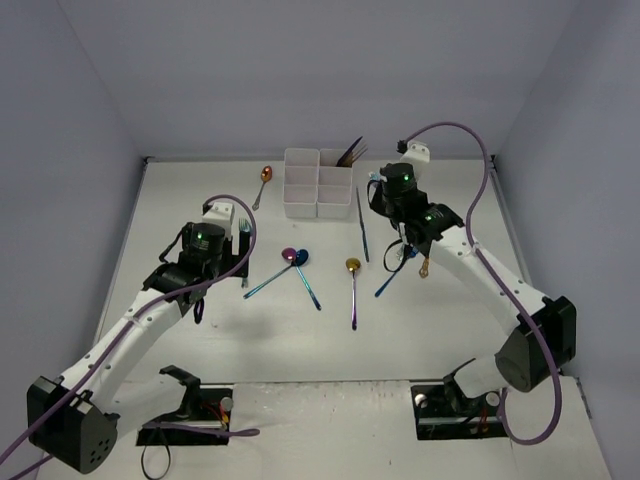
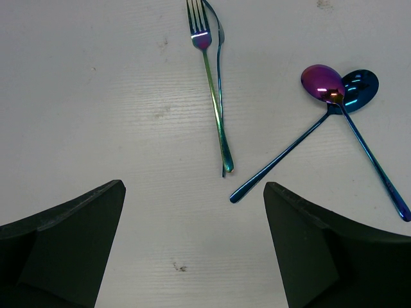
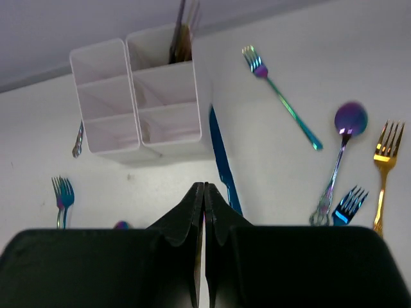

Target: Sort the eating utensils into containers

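Observation:
The white six-compartment container block stands at the back middle, with a few utensils upright in its back right compartment; it also shows in the right wrist view. My right gripper is shut just right of the block, with nothing showing past its tips. A blue knife lies beside it. My left gripper is open and empty above the table. Ahead of it lie an iridescent fork, a purple spoon and a blue spoon, the spoons crossed.
A copper spoon lies left of the block and a gold-headed spoon at mid-table. Right of the knife lie an iridescent fork, a purple spoon, a gold fork and a blue fork. Walls enclose the table.

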Controlling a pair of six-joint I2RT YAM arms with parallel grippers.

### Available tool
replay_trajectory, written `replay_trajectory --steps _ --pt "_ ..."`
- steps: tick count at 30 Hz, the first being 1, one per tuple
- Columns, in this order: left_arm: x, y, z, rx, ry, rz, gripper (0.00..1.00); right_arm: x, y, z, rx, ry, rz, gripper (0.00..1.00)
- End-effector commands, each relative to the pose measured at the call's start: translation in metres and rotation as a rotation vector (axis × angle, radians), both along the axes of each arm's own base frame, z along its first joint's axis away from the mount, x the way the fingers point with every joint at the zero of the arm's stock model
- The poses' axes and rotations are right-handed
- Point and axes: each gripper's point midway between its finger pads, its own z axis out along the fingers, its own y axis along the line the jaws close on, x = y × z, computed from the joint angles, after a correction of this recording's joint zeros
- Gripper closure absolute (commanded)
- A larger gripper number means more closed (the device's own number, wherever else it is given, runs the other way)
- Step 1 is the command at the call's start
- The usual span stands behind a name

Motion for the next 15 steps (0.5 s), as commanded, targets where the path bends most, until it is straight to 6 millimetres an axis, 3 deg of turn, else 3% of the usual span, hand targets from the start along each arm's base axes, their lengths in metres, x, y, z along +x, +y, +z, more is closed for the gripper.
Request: replay_trajectory --steps 1,5,7,8,12,15 --pt "0.014 -0.003 0.032 -0.045 -0.099 0.022 0.13 0.054 0.016 0.1 0.022 -0.33 -0.014 1.0" --pt "0.013 0.0 0.033 -0.039 -0.107 0.032 0.13 0.072 0.024 0.117 0.024 -0.355 0.009 1.0" --pt "0.012 0.002 0.032 -0.036 -0.105 0.036 0.13 0.075 0.024 0.103 0.002 -0.321 0.047 1.0" --pt "0.011 0.002 0.033 -0.035 -0.107 0.037 0.13 0.078 0.019 0.09 -0.011 -0.284 0.055 1.0" --pt "0.01 0.005 0.033 -0.028 -0.109 0.044 0.13 0.068 -0.012 -0.007 -0.001 -0.03 0.062 0.71" --pt "0.01 0.005 0.034 -0.028 -0.11 0.043 0.12 0.058 -0.02 -0.047 -0.009 0.088 0.027 0.61"
